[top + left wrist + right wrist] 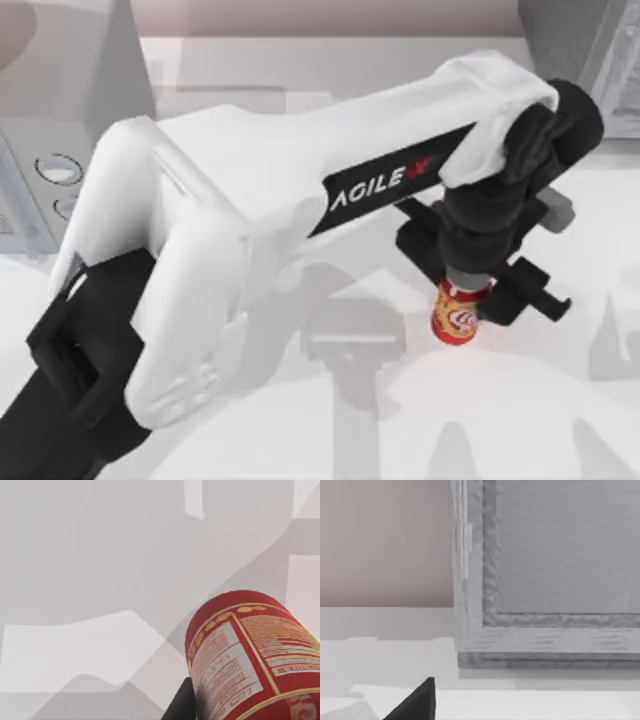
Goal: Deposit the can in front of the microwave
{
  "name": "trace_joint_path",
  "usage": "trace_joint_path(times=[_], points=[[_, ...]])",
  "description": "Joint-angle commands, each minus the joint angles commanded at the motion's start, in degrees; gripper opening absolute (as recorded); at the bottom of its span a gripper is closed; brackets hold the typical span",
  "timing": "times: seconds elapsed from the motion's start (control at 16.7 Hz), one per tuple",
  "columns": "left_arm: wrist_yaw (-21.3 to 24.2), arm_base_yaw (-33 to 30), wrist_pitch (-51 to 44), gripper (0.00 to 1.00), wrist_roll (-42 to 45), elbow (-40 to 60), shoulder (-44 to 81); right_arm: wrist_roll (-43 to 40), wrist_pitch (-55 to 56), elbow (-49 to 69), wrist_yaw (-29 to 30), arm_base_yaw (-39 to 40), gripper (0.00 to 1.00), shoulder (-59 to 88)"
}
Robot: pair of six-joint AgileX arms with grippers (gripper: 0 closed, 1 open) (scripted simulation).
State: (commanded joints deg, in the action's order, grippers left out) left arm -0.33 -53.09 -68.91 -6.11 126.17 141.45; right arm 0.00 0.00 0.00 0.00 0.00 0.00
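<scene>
My left gripper (466, 285) grasps the can (459, 312), its top hidden under my wrist; my arm covers little of the microwave (45, 160).

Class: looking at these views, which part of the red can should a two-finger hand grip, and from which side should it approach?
Grip the can across its round side wall near the top, coming from above. It stands upright on the table with open space around it, so fingers fit on opposite sides. The left hand sits over it that way now.
</scene>
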Motion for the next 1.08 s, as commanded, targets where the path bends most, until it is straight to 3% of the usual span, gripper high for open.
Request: trace_joint_path(times=[0.54,0.84,1.08], points=[[0.01,-0.05,-9.81,0.00,-0.04,10.69,0.89,0.00,0.00,0.00,0.00,0.00,1.00,0.00],[0.04,0.23,-9.71,0.00,0.23,10.05,0.45,0.00,0.00,0.00,0.00,0.00,1.00,0.00],[0.80,3.90,-10.16,0.00,2.83,2.45,-5.14,0.00,0.00,0.00,0.00,0.00,1.00,0.00]])
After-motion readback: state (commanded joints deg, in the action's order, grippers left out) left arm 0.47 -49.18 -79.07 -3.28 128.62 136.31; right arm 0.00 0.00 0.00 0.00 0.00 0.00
